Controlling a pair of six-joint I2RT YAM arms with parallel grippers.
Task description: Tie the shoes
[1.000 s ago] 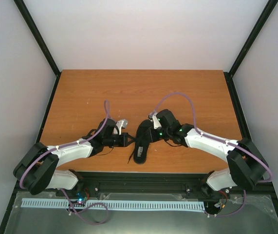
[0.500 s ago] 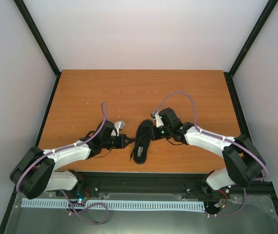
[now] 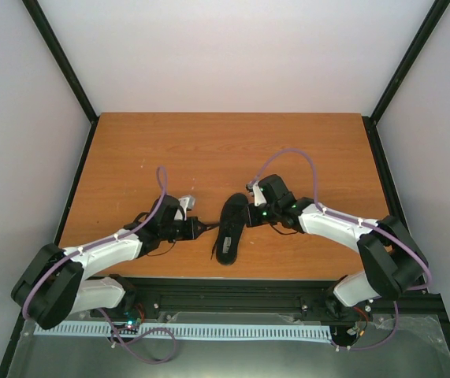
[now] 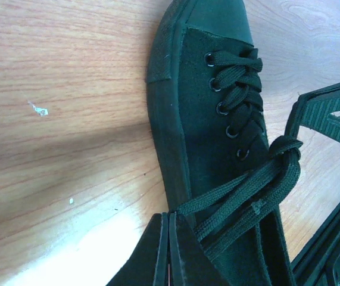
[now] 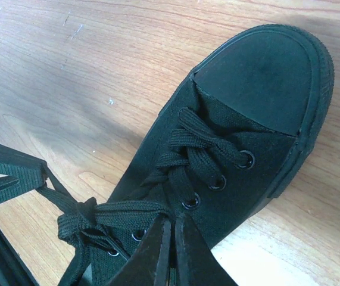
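The black shoe (image 3: pixel 228 228) lies on the wooden table (image 3: pixel 232 150) between my two arms, toe pointing away from the bases. My left gripper (image 3: pixel 199 229) is at its left side, shut on a black lace (image 4: pixel 241 193) that runs taut from its tips (image 4: pixel 170 219) to a knot (image 4: pixel 286 149) over the shoe's (image 4: pixel 205 137) tongue. My right gripper (image 3: pixel 245 217) is at the shoe's right side, its tips (image 5: pixel 172 221) shut on a lace strand (image 5: pixel 128 208) leading to the same knot (image 5: pixel 77 223) on the shoe (image 5: pixel 259 77).
The table's near edge meets a black rail (image 3: pixel 232 285) just below the shoe's heel. A loose lace end (image 3: pixel 211 253) trails near that edge. Grey walls enclose the table on three sides.
My left gripper has drawn back to the left with its lace, pulling it tighter. The right gripper has shifted only slightly, and the shoe has barely moved.
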